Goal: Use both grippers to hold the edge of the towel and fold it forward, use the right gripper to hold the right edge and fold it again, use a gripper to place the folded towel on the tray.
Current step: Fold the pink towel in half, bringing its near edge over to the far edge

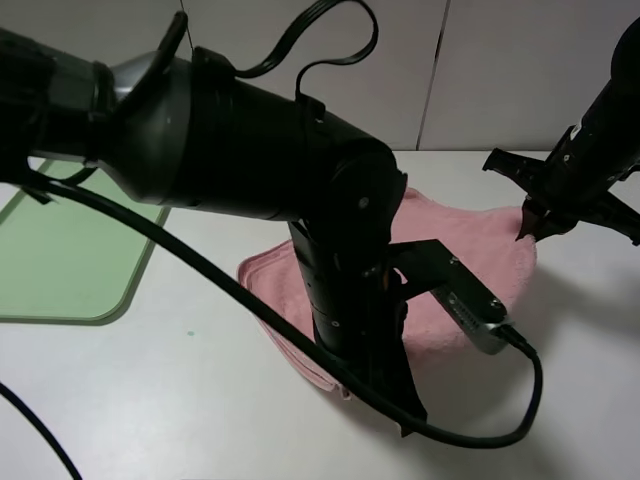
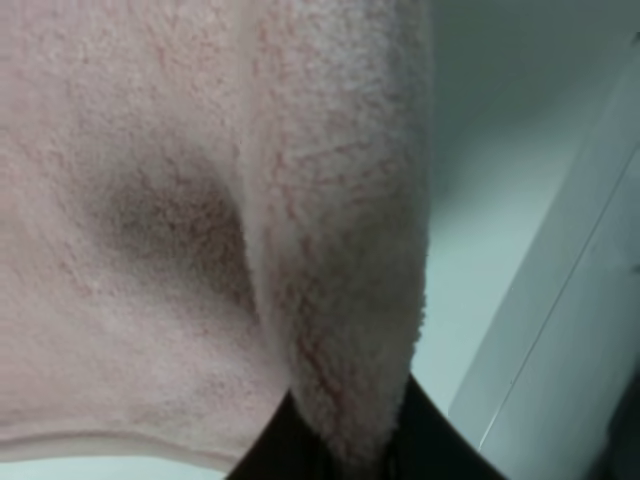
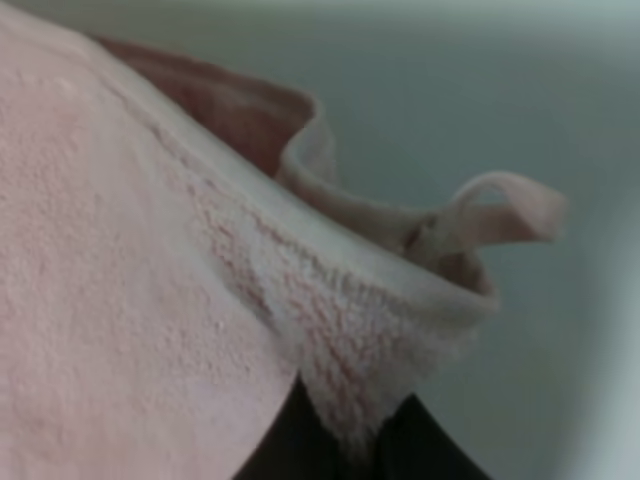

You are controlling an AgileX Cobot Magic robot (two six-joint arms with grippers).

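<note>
tray (image 1: 70,270): light green, flat on the white table (image 1: 150,400), far left. it lies apart from the towel.
left arm (image 1: 250,150): thick and black, crossing the high view from the left. it hides the towel's middle and near side.
left gripper (image 2: 350,455): clenched on the towel. the wrist view shows a ridge of pink pile pinched between the black fingers (image 2: 430,440).
towel (image 1: 470,250): dusty pink and rumpled, on the table right of the tray, not on it.
edge of the towel (image 1: 285,320): stitched hem showing at the near-left corner.
right gripper (image 1: 527,228): grasping the towel's right edge. the wrist view shows bunched hem between dark fingers (image 3: 420,450).
loop (image 3: 505,205): small and pinkish, sticking out at the hem by that grip.
</note>
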